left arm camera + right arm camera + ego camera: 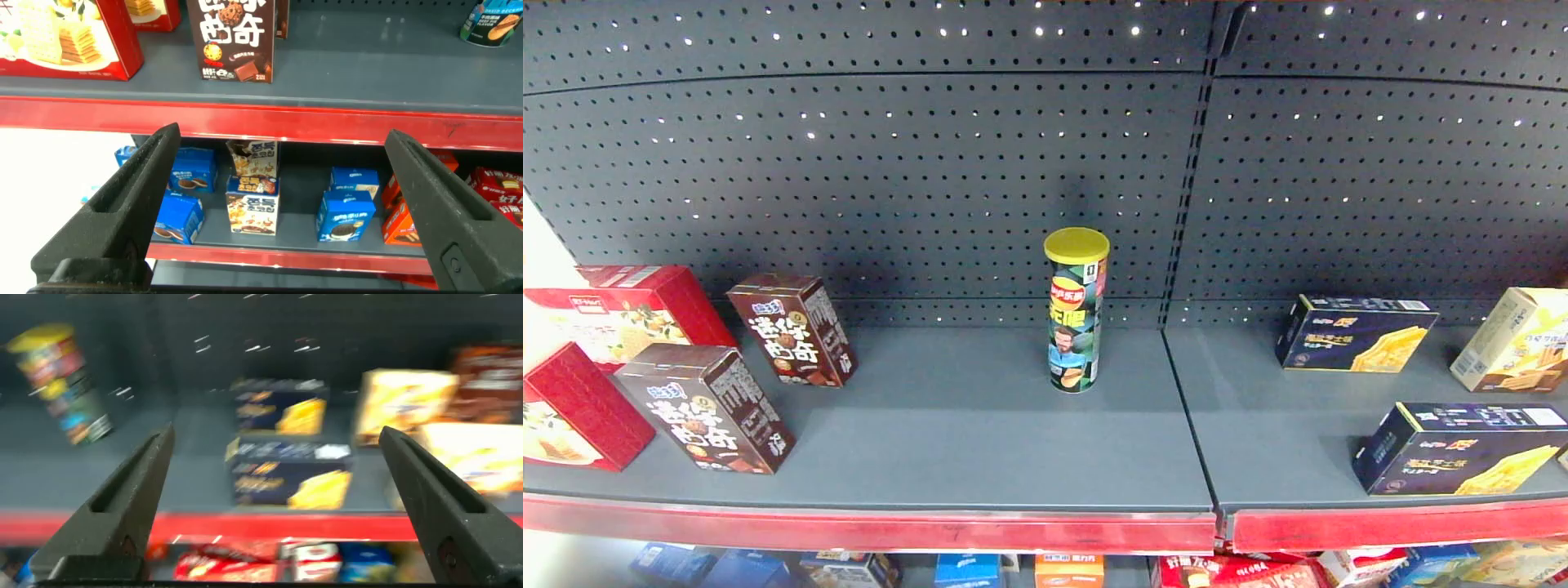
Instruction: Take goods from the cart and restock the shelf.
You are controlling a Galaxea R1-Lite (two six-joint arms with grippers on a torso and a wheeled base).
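Head view: chip can (1076,310) standing upright mid-shelf (980,441), close to pegboard (890,188), well apart from other goods. Two brown cookie boxes (792,329) sitting toward robot's left, dark blue cracker boxes (1356,333) toward its right. Left wrist view: left gripper (282,137) spread wide, gripping nothing, facing red shelf edge (261,114). Right wrist view: right gripper (275,434) likewise spread, empty, facing dark blue cracker boxes.

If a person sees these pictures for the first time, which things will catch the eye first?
A tall chip can with a yellow lid stands upright and alone in the middle of the grey shelf. To its left stand brown boxes, to its right dark blue boxes. The left gripper and the right gripper are open and empty before the shelf.
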